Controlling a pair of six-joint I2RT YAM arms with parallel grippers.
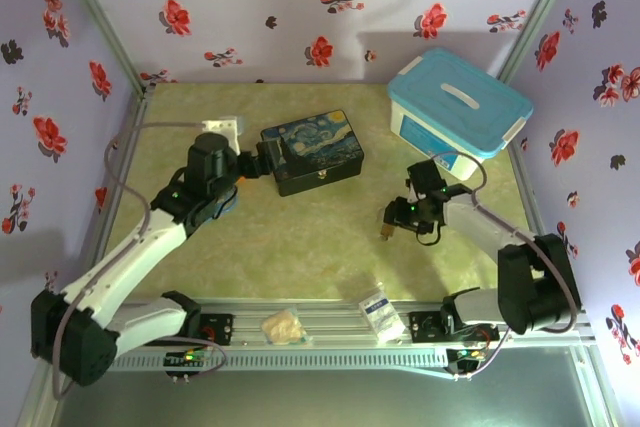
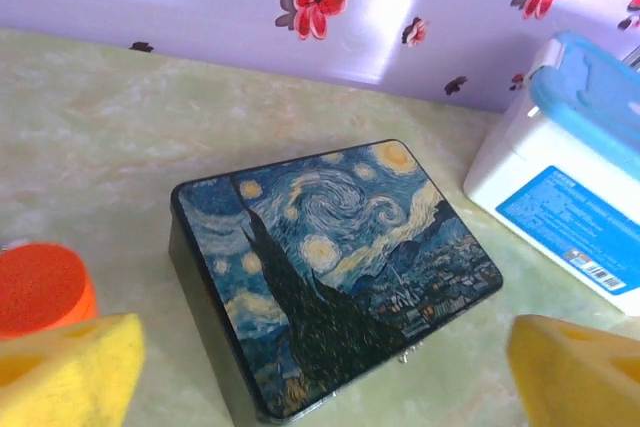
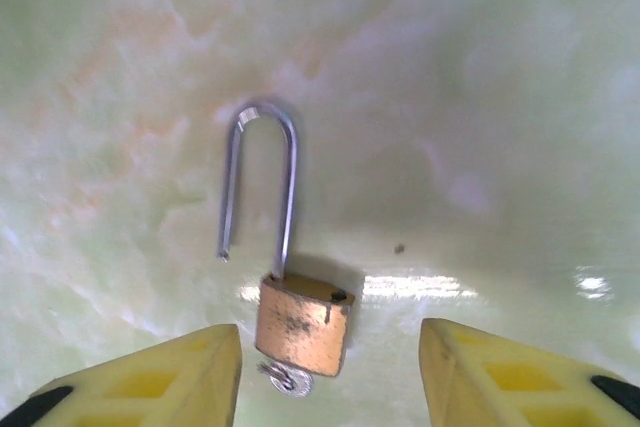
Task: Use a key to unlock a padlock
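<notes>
**Padlock sat sprung open between the right arm's fingers**

The padlock (image 3: 303, 322) rested on the tabletop (image 1: 300, 247) toward its right side, in front of the blue-lidded tub (image 1: 458, 102) that stood in the far right corner. Its shackle (image 3: 258, 182) was out of the brass body on one leg, the free end hanging clear while the other leg ran down into the body. The key (image 3: 288, 379) sat at the bottom of the lock.

The right gripper (image 3: 330, 367) hung low over it with its yellow fingers (image 3: 180, 377) spread apart, one on each side of the lock and neither touching it.

Over toward the far left, the left gripper (image 2: 320, 377) faced the painted box (image 1: 312, 150) with its fingers wide apart and nothing between them. An orange cylinder (image 2: 40, 287) lay just beside its left finger.
</notes>
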